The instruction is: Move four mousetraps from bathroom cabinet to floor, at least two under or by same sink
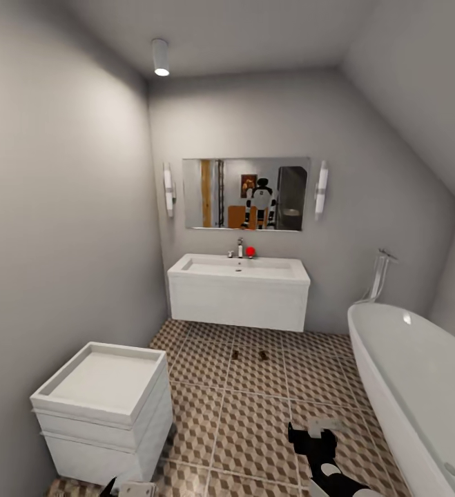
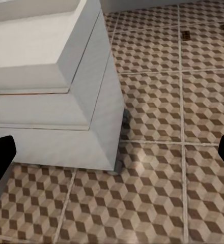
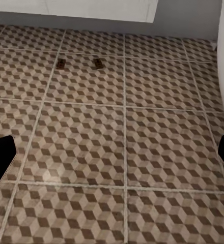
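At the left of the head view stands a small white two-drawer unit (image 1: 103, 407), its flat recessed top bare, close against the grey wall. The left gripper (image 2: 112, 157) hangs low beside this unit; in the left wrist view its two dark fingertips sit at opposite edges of the picture, so the claw is spread wide and holds nothing.

Further along, the sink (image 1: 239, 290) hangs on the far wall under a mirror (image 1: 246, 193), with a chrome tap and a small red object on its rim. On the bathroom floor (image 1: 255, 421), just in front of the sink and on the same tile, lie two mousetraps: one (image 1: 235, 355) and, just beside it, the other (image 1: 262, 355). The right wrist view shows the same pair, near each other on one patterned tile.

The right gripper (image 3: 112, 155) hovers low over bare tiles, likewise spread wide and empty. The white bathtub (image 1: 413, 386) fills the right side.

Judging by this, the task looks about half done: two traps rest close to the sink, which probably meets the sink condition. Two more traps and the cabinet are not to be seen here, so fetching and laying those down seems to remain.
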`<state>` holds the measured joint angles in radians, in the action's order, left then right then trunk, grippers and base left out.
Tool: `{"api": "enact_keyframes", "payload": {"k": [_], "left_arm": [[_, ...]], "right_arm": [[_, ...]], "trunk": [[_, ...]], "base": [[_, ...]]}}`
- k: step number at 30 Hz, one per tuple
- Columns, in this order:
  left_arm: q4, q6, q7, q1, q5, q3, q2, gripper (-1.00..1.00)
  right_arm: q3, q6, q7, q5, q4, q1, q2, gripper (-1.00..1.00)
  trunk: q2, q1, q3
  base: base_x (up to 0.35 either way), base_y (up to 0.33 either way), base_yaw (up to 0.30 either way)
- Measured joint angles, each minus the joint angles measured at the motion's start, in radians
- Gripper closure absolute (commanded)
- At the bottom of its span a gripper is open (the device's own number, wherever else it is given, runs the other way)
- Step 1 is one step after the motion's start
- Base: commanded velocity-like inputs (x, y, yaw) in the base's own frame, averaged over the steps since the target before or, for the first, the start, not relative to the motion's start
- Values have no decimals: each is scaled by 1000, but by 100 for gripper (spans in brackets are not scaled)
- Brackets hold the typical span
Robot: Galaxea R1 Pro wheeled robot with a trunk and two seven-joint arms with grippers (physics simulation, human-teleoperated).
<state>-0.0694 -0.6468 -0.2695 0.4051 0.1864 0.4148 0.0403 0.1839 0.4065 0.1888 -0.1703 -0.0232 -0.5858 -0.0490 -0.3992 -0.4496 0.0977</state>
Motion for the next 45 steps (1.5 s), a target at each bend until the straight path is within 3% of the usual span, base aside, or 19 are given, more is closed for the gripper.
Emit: {"api": "enact_keyframes", "payload": {"k": [45], "left_arm": [[0, 0, 0, 0, 0, 0, 2, -100]], "right_arm": [[-1, 0, 0, 1, -1, 0, 2, -100]], "trunk": [[0, 0, 0]], "base": [[-5, 0, 254]]}}
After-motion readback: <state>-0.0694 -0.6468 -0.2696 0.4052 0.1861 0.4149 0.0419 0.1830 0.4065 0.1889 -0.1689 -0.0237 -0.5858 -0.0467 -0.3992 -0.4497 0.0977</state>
